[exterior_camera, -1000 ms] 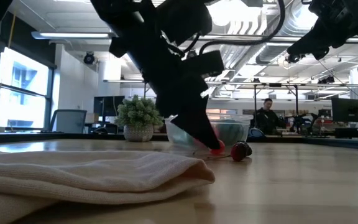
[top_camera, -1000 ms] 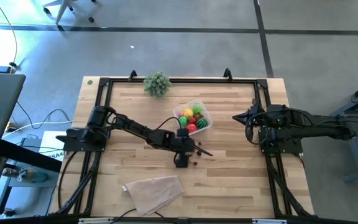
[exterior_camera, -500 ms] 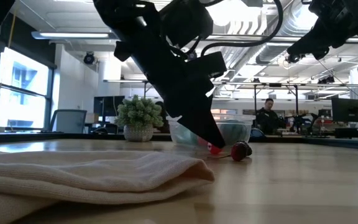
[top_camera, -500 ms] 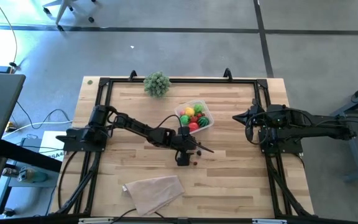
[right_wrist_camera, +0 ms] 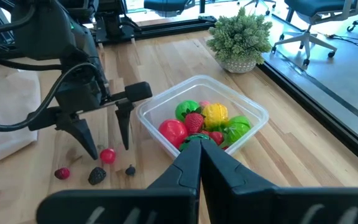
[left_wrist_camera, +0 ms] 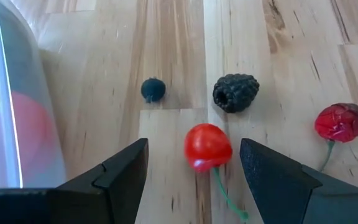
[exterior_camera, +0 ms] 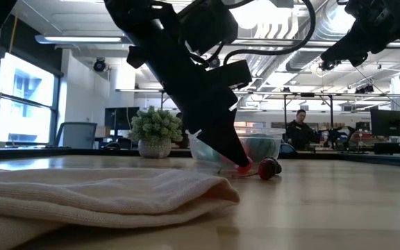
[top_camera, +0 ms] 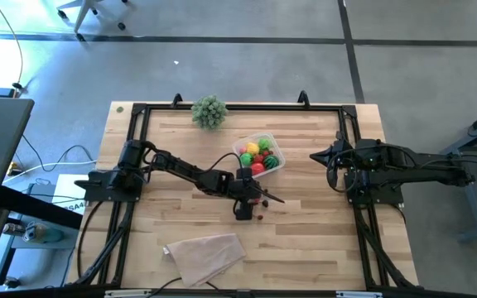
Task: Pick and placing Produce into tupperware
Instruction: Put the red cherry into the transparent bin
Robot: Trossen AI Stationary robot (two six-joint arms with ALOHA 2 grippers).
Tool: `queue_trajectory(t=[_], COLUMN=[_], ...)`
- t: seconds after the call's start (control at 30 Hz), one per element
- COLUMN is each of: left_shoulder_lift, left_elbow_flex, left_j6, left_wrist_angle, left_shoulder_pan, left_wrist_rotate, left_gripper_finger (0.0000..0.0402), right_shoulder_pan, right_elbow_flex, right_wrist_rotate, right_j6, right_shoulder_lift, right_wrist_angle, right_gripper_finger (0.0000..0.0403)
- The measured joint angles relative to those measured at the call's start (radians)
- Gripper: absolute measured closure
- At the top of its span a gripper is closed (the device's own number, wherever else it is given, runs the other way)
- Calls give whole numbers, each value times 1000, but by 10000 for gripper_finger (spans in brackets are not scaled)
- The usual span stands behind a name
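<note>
The left end effector [left_wrist_camera: 194,163] hangs low over the wooden counter [top_camera: 305,240], near the middle and just beside the tupperware [top_camera: 273,165]. Its two dark fingers [right_wrist_camera: 82,137] stand apart and point down, one on each side of a small red cherry [left_wrist_camera: 208,147] with a thin green stem. The fingers do not touch the cherry in the left wrist view; it lies on the wood between them.

Near this cherry lie three more small pieces on the counter: a blackberry [left_wrist_camera: 235,93], a tiny dark blueberry [left_wrist_camera: 153,89] and a dark-red raspberry [left_wrist_camera: 340,121] with a stem. They are apart from each other.

The tupperware is a clear box with rounded corners. Inside it there are already several toy fruits [right_wrist_camera: 199,122], red, green and yellow.

The right end effector [right_wrist_camera: 196,163] waits at the right side of the counter, well apart from the box, with its fingers pressed together and nothing between them.

A small bushy green plant [top_camera: 209,111] stands at the far edge of the counter. A beige cloth [top_camera: 205,255] lies folded near the front edge. In the room behind, a person [exterior_camera: 297,130] is visible far away.
</note>
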Motion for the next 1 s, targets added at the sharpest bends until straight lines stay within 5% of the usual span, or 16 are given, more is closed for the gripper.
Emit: queue_trajectory(t=[0.7, 1.0], left_shoulder_lift=[32, 32], left_elbow_flex=[1, 1], left_j6=[-9, -8], left_wrist_angle=[27, 24], left_shoulder_pan=[-2, -3], left_wrist_rotate=[25, 27], left_gripper_finger=[160, 225], right_shoulder_pan=[0, 0], right_elbow_flex=[0, 0], right_wrist_rotate=[0, 0], right_j6=[0, 0], right_shoulder_lift=[0, 0], right_wrist_angle=[0, 0], right_gripper_finger=[402, 402])
